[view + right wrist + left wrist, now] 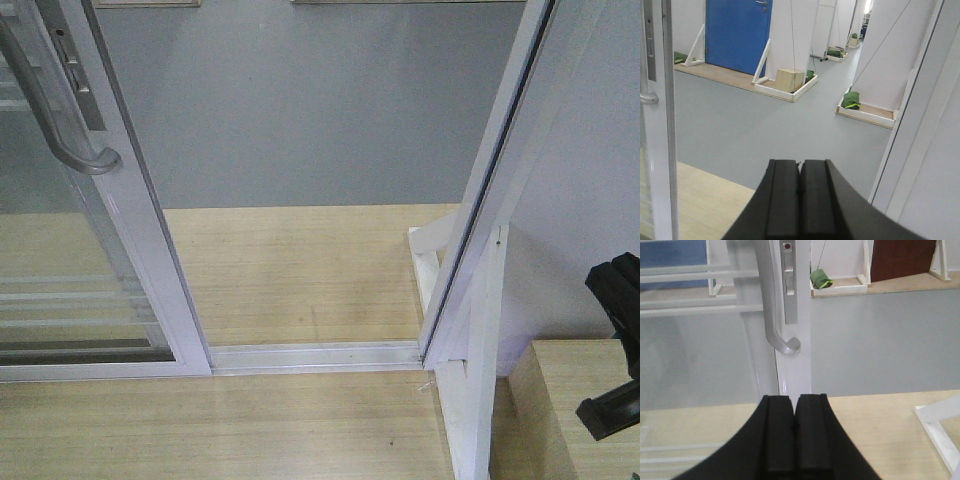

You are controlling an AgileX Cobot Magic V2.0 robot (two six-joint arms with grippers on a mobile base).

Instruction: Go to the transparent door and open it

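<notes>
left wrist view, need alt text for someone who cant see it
The left pincer, shut and empty, points at the white stile of the transparent door, just below its curved grey handle and lock plate. To the left is glass with thin white bars; to the right, an open gap shows grey floor, with pale wood floor nearer.

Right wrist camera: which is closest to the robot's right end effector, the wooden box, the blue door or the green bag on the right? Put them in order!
From the right end effector, nearest first:
1. Green bag, ahead and to the right, on a low platform.
2. Wooden box, ahead, slightly left, inside a white-edged tray.
3. Blue door, far left, at the back.
</notes>
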